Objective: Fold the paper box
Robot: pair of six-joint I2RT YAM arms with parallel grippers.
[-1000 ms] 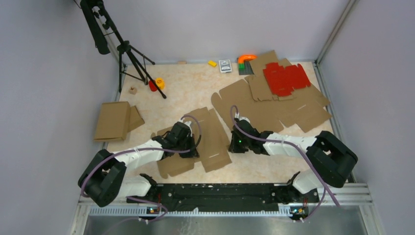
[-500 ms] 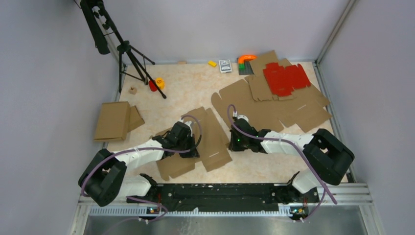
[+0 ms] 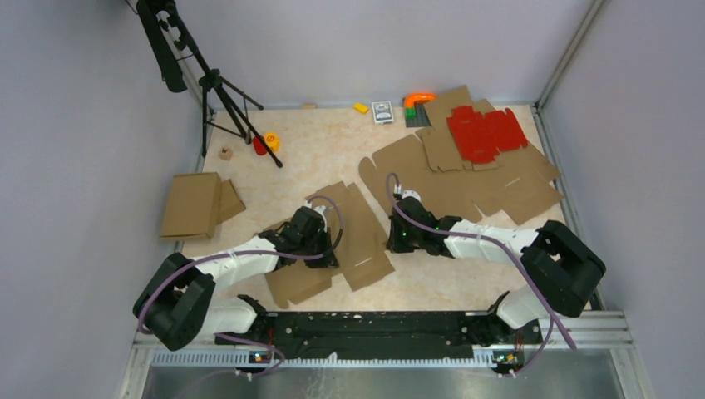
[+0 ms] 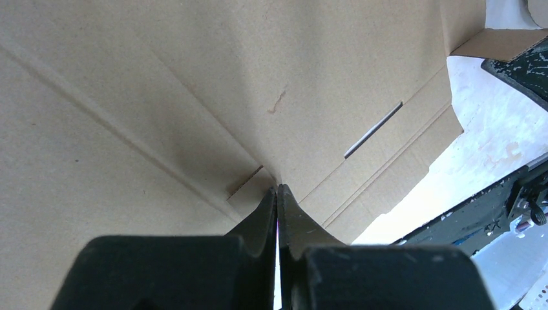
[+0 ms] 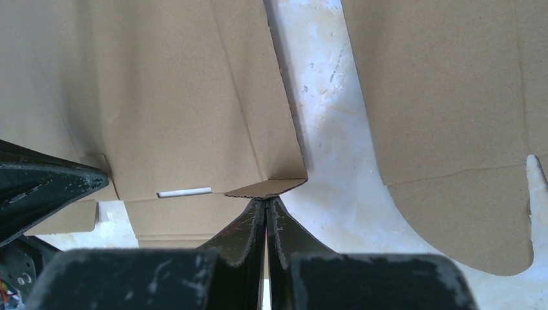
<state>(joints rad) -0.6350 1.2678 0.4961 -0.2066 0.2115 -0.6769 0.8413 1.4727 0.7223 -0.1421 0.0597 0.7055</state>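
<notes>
The paper box [image 3: 366,237] is a brown die-cut cardboard piece lying mostly flat in the near middle of the table. My left gripper [image 3: 331,256] is shut, its tips [image 4: 278,188] pressed onto a crease of the box [image 4: 194,77] by a small slot. My right gripper [image 3: 392,245] is shut at the box's right edge. Its tips [image 5: 265,200] touch the underside of a slightly raised corner of the box [image 5: 181,97]. Neither pair of jaws holds cardboard between them.
More brown die-cut sheets [image 3: 465,179] lie back right, with a red die-cut sheet [image 3: 486,133] on top. A folded cardboard box [image 3: 193,205] lies at the left. A tripod [image 3: 220,91] stands back left. Small items line the back edge [image 3: 382,112].
My right gripper has slid a little toward the back, up against the box's right edge. The left gripper and the box have hardly moved.
</notes>
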